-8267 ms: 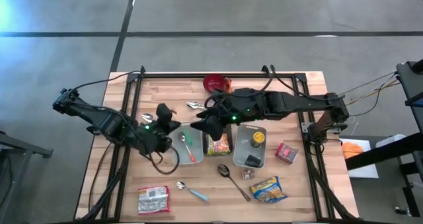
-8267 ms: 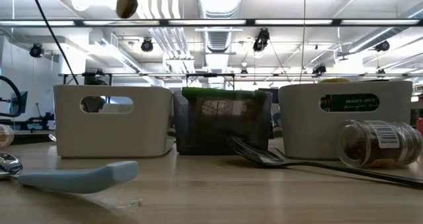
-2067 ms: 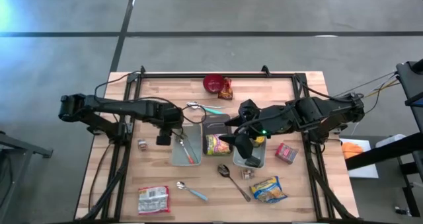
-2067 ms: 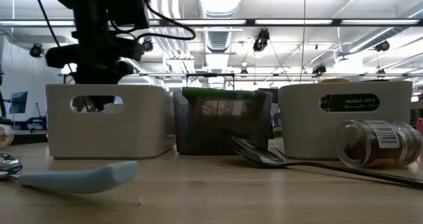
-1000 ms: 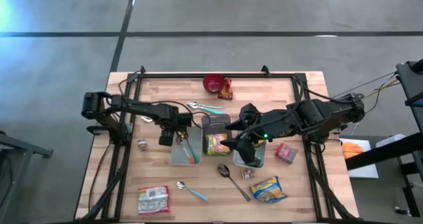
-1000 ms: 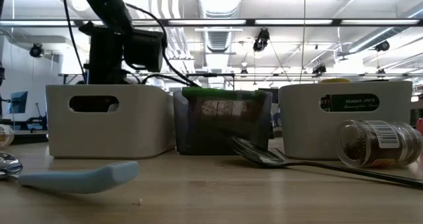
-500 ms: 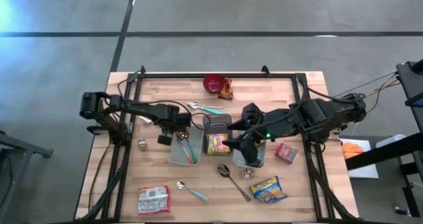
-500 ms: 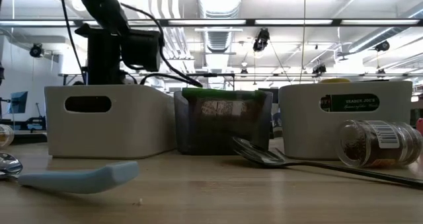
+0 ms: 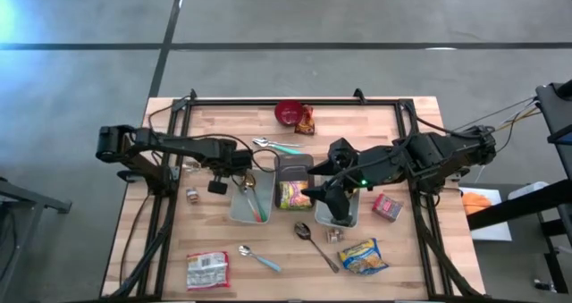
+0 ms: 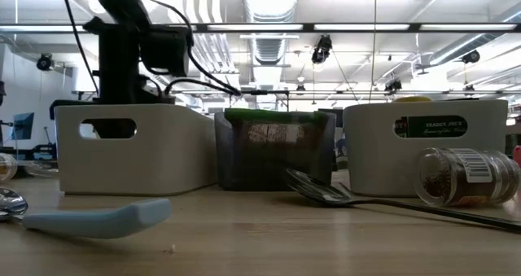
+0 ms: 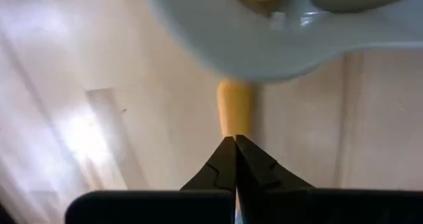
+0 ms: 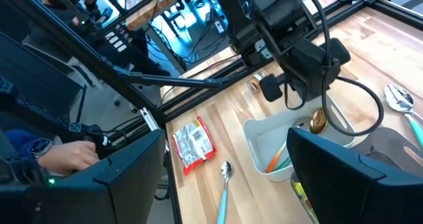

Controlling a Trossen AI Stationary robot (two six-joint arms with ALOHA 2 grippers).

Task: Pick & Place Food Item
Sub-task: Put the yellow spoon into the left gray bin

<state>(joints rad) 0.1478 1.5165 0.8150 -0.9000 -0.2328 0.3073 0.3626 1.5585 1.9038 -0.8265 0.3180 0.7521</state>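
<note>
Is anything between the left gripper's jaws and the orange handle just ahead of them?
Nothing visible. The left gripper, jaws shut, points straight at the orange handle, tips right at its end. A pale spoon bowl lies beyond the handle, not between.

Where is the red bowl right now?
In the high view the red bowl sits at the table's far edge, near the middle, touching a red snack packet on its right.

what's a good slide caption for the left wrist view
Left end effector, closed on the tip of an orange-handled utensil, beside a white bin.
</note>
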